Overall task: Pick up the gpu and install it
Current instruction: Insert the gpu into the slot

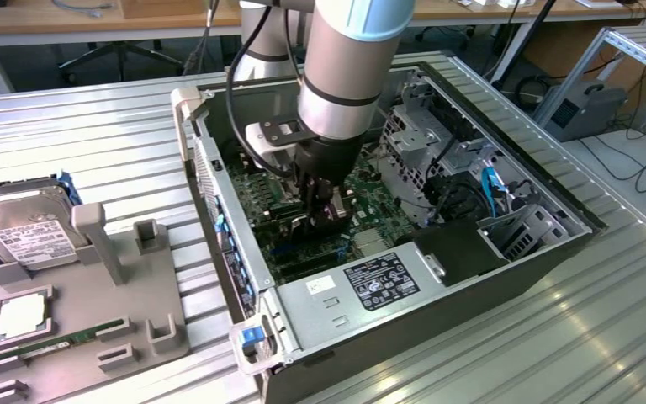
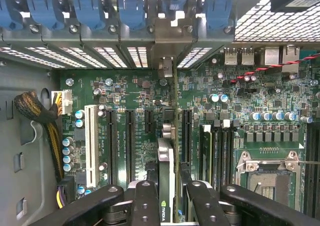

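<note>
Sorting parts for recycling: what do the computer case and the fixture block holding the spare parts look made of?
Computer case: seemingly sheet metal, grey matte outside, bare silvery perforated panels inside. Fixture block: looks like matte grey plastic, possibly printed; uniform dull surface, blocky posts.

Lab or workshop: slatted metal bench (image 1: 98,135), open computer case (image 1: 413,278), wooden desks (image 1: 76,21).
</note>
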`<state>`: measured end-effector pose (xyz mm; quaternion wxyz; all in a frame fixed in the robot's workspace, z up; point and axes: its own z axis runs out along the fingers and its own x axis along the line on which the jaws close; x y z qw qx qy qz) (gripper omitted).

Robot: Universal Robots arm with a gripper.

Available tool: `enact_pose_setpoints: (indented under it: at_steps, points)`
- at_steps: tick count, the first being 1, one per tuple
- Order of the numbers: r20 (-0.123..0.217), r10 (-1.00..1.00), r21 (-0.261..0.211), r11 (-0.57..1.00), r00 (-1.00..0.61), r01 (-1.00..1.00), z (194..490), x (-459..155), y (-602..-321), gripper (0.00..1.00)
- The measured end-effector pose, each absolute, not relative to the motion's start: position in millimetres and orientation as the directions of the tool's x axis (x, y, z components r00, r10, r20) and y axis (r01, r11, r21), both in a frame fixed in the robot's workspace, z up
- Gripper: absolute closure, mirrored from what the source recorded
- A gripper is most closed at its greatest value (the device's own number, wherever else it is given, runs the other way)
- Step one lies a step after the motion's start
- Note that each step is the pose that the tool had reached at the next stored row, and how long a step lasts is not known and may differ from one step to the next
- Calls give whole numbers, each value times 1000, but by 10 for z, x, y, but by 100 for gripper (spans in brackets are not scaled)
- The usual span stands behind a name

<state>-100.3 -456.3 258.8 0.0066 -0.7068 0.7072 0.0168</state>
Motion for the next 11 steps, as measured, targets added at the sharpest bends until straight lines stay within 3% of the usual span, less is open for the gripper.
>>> enact_pose_setpoints:
  at_steps: [11]
  points:
    - [-33, -999, 14, 0, -1, -1000, 2582, -1033, -4563, 73]
